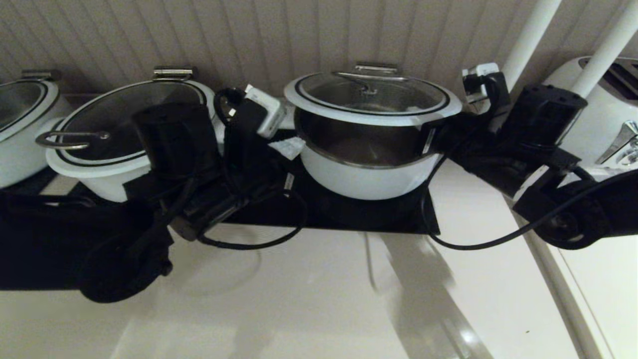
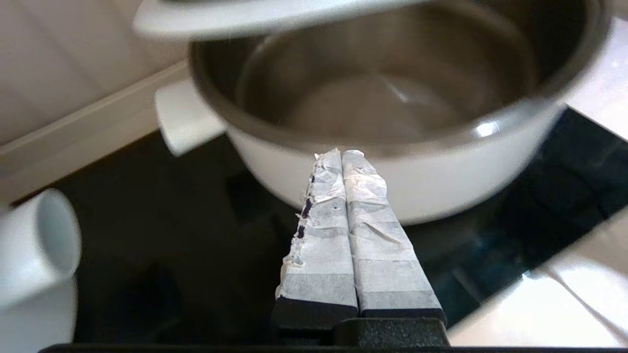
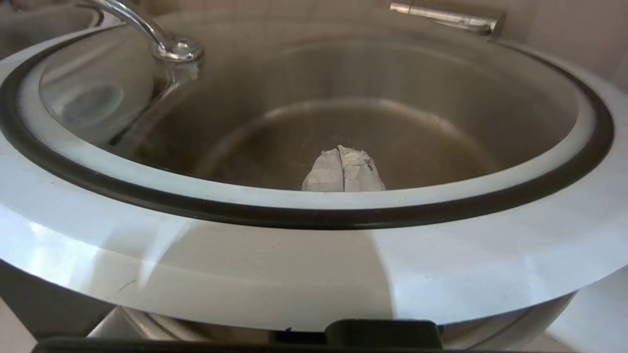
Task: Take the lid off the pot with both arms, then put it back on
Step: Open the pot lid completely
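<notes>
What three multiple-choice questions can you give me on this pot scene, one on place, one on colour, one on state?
1. Where is the lid relative to the pot? A resting on its rim; B raised above it; C beside it on the counter.
2. What colour is the cooktop under the pot? A black; B white; C red.
3. The left tool is: A wide open; B shut; C gripping a side handle.

Answers: B, a gap shows the steel inside; A, a dark surface surrounds the pot's base; B, its fingers touch along their length.
</notes>
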Tool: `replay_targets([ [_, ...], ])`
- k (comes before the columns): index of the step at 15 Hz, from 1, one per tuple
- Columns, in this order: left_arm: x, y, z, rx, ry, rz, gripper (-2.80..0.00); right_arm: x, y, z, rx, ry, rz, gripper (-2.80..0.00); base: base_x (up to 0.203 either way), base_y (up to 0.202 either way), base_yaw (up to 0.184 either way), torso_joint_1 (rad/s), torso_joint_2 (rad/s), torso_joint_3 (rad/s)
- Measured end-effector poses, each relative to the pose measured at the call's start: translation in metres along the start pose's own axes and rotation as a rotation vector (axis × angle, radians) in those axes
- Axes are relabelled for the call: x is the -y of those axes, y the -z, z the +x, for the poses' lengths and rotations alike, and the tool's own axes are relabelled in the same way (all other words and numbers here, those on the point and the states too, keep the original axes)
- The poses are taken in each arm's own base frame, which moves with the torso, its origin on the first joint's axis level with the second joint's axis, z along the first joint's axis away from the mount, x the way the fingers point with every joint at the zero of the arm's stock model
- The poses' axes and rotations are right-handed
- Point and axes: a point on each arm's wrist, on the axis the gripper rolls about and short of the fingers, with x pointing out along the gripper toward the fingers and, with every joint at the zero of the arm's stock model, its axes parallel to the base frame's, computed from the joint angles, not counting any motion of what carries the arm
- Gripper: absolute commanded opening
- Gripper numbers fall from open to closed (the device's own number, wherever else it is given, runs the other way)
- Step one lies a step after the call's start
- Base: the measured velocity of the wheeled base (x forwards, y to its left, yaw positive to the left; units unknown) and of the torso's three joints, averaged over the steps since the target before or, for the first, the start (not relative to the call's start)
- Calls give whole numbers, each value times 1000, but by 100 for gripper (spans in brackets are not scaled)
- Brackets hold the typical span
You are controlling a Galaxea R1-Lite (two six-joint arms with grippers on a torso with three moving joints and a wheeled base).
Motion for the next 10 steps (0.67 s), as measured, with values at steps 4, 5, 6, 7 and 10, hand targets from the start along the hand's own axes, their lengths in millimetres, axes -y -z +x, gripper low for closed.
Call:
replay_targets([
  [4,-3,8,-37,-48,-27,3,-280,1,-6,3,19,1,-2,-280,0,0,0,0,0,0],
  [5,-3,11,-47,-59,-30,2,-280,1,-6,3,21,1,-2,-280,0,0,0,0,0,0],
  [6,-4,14,-56,-70,-30,2,-280,1,-7,3,22,2,-2,-280,0,0,0,0,0,0],
  [7,-4,17,-66,-80,-28,0,-280,1,-6,3,22,2,-2,-280,0,0,0,0,0,0],
  [10,-2,29,-94,-117,-20,0,-280,1,-7,3,23,2,-3,-280,0,0,0,0,0,0],
])
